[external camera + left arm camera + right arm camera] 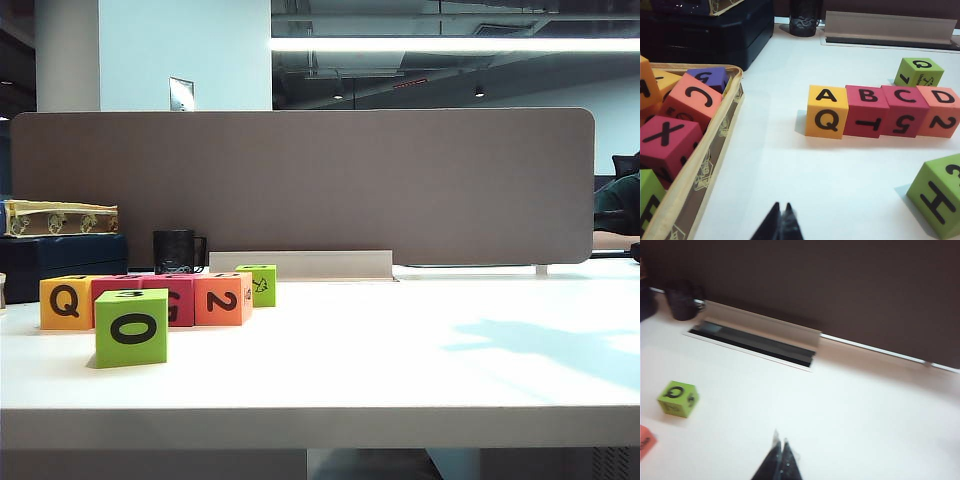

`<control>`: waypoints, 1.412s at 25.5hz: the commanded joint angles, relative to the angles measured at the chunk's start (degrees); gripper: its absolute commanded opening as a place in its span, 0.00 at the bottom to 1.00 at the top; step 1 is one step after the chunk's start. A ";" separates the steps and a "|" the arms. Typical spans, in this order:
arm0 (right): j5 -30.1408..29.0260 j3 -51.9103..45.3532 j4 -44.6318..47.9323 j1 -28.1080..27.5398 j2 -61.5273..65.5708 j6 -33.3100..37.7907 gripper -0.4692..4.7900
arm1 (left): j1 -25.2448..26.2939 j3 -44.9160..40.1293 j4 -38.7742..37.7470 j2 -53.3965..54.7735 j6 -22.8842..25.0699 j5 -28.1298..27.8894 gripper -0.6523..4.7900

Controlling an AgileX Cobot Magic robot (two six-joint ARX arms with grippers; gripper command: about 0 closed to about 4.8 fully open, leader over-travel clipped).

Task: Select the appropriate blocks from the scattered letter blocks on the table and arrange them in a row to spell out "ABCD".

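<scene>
row: we see four cubes (880, 112) touching on the desk (805, 190), tops reading ABCD, centre-right of left wrist view
left hand (781, 222): pressed together, empty
right hand (780, 460): pressed together, empty, above bare desk

In the exterior view the lime green cube marked 0 (131, 327) hides part of the red cubes (150, 296). The right wrist view is blurred; an orange cube (646, 441) is cut by its edge. The tray (715, 145) of blocks is cropped.
</scene>
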 commanded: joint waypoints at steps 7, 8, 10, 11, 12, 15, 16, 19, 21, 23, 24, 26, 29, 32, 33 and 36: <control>0.13 -23.32 15.72 -5.35 -15.06 0.02 0.09 | 0.02 0.09 -0.37 0.02 -0.20 0.24 0.11; 0.11 -25.29 15.96 -5.99 -16.65 0.17 0.09 | 0.02 0.09 -0.39 0.02 -0.20 0.24 0.11; 0.11 -28.33 16.31 -7.06 -19.10 0.37 0.09 | 0.02 0.09 -0.37 0.02 -0.17 0.26 0.11; 0.11 -31.82 16.50 -8.26 -22.21 0.61 0.09 | 0.02 0.09 -0.39 0.02 -0.17 0.24 0.11; 0.09 -33.70 16.50 -8.92 -23.89 0.61 0.09 | 0.02 0.09 -0.39 0.02 -0.20 0.24 0.11; 0.07 -40.59 16.50 -10.60 -30.36 0.90 0.09 | 0.02 0.09 -0.39 0.02 -0.20 0.24 0.11; 0.09 -42.27 16.59 -10.91 -32.06 1.01 0.09 | 0.02 0.09 -0.37 0.02 -0.20 0.24 0.11; 0.07 -47.98 17.70 -11.89 -37.59 2.08 0.09 | 0.02 0.09 -0.37 0.02 -0.20 0.24 0.11; 0.04 -53.90 19.34 -12.76 -43.01 4.46 0.09 | 0.02 0.09 -0.37 0.02 -0.20 0.24 0.11; 0.07 -57.83 20.74 -13.22 -46.42 5.77 0.09 | 0.02 0.09 -0.37 0.02 -0.20 0.24 0.11; 0.07 -59.45 21.33 -13.53 -47.87 6.40 0.09 | 0.02 0.09 -0.39 0.02 -0.20 0.24 0.11; 0.07 -62.75 22.29 -14.14 -50.66 7.61 0.09 | 0.02 0.09 -0.37 0.02 -0.20 0.24 0.11; -0.11 -67.01 22.27 -14.93 -54.82 9.64 0.09 | 0.02 0.09 -0.37 0.02 -0.17 0.24 0.11; -0.11 -69.75 22.25 -15.23 -57.94 9.62 0.09 | 0.02 0.09 -0.37 0.02 -0.20 0.24 0.11; -0.13 -70.44 22.23 -15.23 -58.77 9.62 0.09 | 0.02 0.09 -0.37 0.02 -0.20 0.24 0.11; -0.11 -72.32 22.03 -15.23 -60.70 9.64 0.09 | 0.02 0.09 -0.37 0.02 -0.17 0.24 0.11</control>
